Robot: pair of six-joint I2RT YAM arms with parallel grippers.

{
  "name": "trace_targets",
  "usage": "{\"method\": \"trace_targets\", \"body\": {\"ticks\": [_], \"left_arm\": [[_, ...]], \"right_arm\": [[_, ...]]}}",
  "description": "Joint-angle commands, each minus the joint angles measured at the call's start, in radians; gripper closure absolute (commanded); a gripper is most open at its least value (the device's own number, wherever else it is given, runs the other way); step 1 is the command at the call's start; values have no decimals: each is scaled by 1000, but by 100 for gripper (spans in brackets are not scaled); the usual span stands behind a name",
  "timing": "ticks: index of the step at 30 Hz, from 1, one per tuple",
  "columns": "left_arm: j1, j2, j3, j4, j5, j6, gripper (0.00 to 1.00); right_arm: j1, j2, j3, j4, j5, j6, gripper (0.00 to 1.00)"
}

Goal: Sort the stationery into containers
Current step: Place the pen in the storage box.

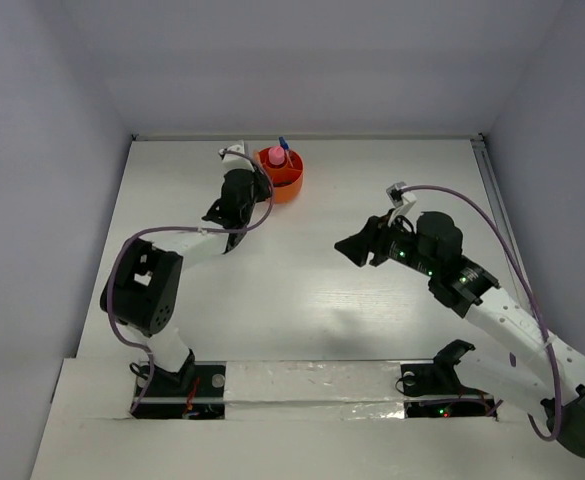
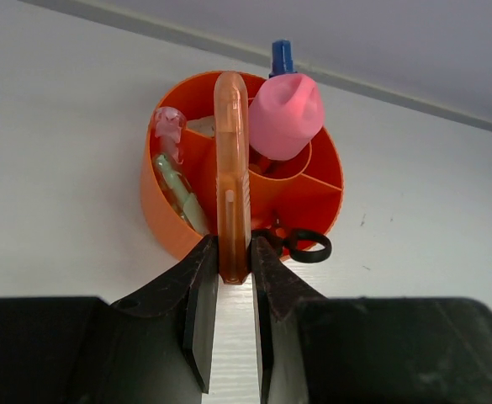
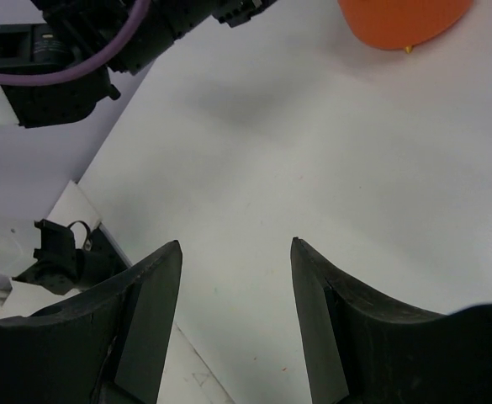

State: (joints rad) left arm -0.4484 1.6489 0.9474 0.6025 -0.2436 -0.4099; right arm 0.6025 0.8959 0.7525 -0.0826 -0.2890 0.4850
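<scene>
Orange-pink capsule-like piece (image 2: 231,168): pinched at its near end by left fingers (image 2: 197,295), held lengthwise above orange tub (image 2: 149,206), likely lined up for a divider slot. Scissors (image 2: 300,244) at near rim, pink piece (image 2: 286,118) inside. Right fingers (image 3: 149,303) wide, empty, well apart over surface (image 3: 313,126).

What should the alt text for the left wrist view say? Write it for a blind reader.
The left pincer is shut on a translucent orange pen-shaped plastic piece, pointing it over a round orange plastic tub with dividers. The tub holds a pink cone-shaped piece and a green capsule; black scissor handles show at its near rim.
</scene>
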Motion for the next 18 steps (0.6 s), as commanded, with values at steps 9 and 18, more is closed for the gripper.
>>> {"method": "trace_targets", "body": {"ticks": [9,18], "left_arm": [[4,117,116,132,-39,54,100],[13,190,160,143,-52,86,100]], "right_arm": [[-9,-26,-7,-16,-64,-29,40],[-9,-18,1,-43,-82,-34,40]]}}
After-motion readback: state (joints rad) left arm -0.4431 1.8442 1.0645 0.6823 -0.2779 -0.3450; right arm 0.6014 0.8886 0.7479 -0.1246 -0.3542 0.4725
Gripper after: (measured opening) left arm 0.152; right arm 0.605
